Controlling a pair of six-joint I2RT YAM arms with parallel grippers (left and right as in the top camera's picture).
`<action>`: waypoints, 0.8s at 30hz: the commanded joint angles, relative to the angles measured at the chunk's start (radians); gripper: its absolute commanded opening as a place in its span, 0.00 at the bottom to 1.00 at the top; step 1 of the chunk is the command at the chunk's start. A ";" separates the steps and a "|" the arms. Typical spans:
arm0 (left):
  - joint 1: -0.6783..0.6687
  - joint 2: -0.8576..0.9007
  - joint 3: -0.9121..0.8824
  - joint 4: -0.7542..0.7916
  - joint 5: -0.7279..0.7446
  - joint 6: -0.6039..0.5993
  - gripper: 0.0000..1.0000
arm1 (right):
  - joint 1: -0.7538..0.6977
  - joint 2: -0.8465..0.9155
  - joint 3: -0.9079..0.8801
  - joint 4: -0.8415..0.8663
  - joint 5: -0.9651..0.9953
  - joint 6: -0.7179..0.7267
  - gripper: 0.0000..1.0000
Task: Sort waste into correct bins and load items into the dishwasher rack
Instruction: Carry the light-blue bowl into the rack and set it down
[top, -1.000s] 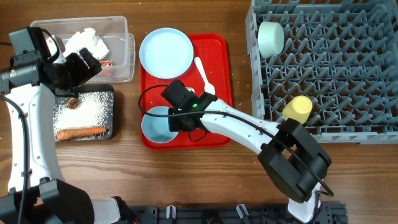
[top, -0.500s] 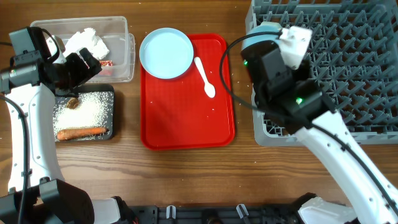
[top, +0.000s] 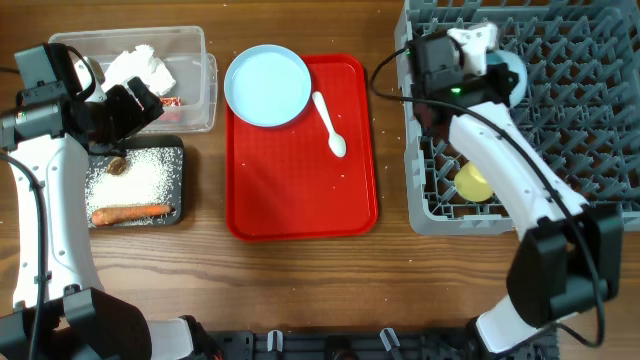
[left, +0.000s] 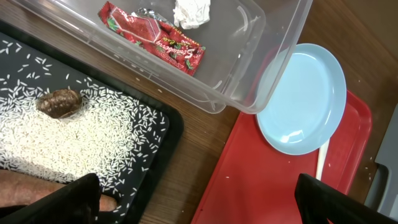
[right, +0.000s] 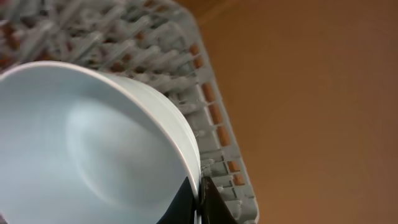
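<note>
The right tool (right: 198, 200), clamped on the rim of the light blue bowl (right: 93, 149), holds it tilted over a corner of the dishwasher rack (top: 580, 110).

Overhead, the light is bright, even and soft, falling from above. The red tray (top: 300, 190) shows flat, saturated colour with no hard glare, and the white plastic spoon (top: 329, 124) on it casts only a thin, faint shadow. Right of the red tray, the dishwasher rack (top: 560, 120) is sharp, its walls splayed by perspective. In the left wrist view focus is crisp, and the clear plastic tub (left: 249, 74) beside the red tray carries small white glints along its rim. The right wrist view is soft: the light blue bowl (right: 93, 155) sits very close and blurred, gently shaded, against the grey dishwasher rack, with a warm featureless brown beyond.
</note>
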 joint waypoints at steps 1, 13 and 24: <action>0.005 -0.001 0.002 0.003 -0.006 -0.009 1.00 | 0.031 0.043 0.002 0.014 -0.050 -0.043 0.04; 0.005 -0.001 0.002 0.003 -0.006 -0.009 1.00 | 0.005 0.069 0.002 0.104 0.200 -0.126 0.04; 0.005 -0.001 0.002 0.003 -0.006 -0.009 1.00 | 0.044 0.069 -0.042 0.044 0.065 -0.125 0.04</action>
